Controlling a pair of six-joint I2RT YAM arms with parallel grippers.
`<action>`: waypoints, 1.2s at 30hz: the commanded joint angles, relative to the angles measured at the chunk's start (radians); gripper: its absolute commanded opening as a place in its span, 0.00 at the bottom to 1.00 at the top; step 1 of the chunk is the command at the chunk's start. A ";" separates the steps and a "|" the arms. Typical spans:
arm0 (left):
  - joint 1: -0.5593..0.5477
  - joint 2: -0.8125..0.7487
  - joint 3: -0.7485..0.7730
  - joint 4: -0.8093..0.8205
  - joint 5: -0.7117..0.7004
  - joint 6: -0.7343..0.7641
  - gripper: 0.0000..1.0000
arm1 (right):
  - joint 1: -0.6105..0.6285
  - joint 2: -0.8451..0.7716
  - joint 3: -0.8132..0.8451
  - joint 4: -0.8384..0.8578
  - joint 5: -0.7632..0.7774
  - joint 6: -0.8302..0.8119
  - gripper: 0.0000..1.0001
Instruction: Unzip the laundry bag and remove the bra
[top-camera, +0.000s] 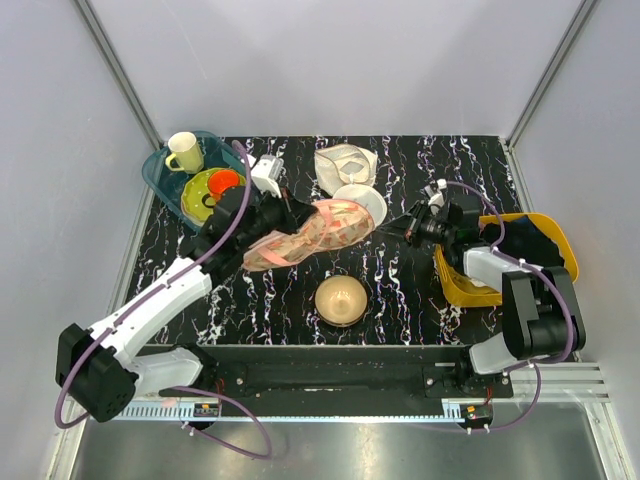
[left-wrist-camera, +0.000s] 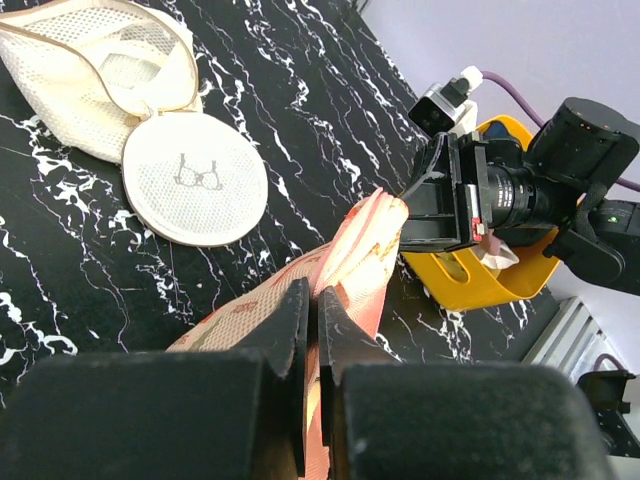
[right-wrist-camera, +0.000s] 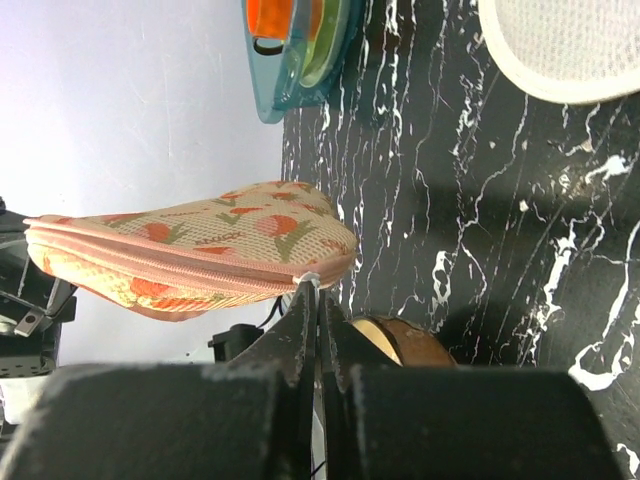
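The salmon-pink laundry bag (top-camera: 312, 233) with carrot-like marks hangs above the table between my two grippers. My left gripper (top-camera: 292, 216) is shut on the bag's fabric near its middle; in the left wrist view the jaws (left-wrist-camera: 316, 305) pinch the pink cloth (left-wrist-camera: 352, 250). My right gripper (top-camera: 402, 226) is at the bag's right end. In the right wrist view it (right-wrist-camera: 315, 300) is shut on the small white zipper pull (right-wrist-camera: 312, 279) at the end of the bag (right-wrist-camera: 200, 245). The zipper line looks closed. The bra is hidden.
A round white mesh disc (top-camera: 358, 201) and a white mesh pouch with beige cloth (top-camera: 344, 163) lie behind the bag. A tan bowl (top-camera: 341, 299) sits in front. A teal tray (top-camera: 160, 172) with dishes is back left. A yellow bin (top-camera: 562, 240) is right.
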 joint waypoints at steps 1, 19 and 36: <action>0.053 -0.101 0.083 0.215 0.017 -0.044 0.00 | -0.010 -0.044 0.042 -0.103 0.106 -0.070 0.00; 0.047 0.014 0.012 0.168 0.012 0.015 0.00 | 0.107 -0.284 0.200 -0.725 0.738 -0.353 0.75; -0.215 0.297 0.201 -0.050 -0.152 0.063 0.66 | 0.095 -0.445 0.179 -0.796 0.835 -0.379 0.77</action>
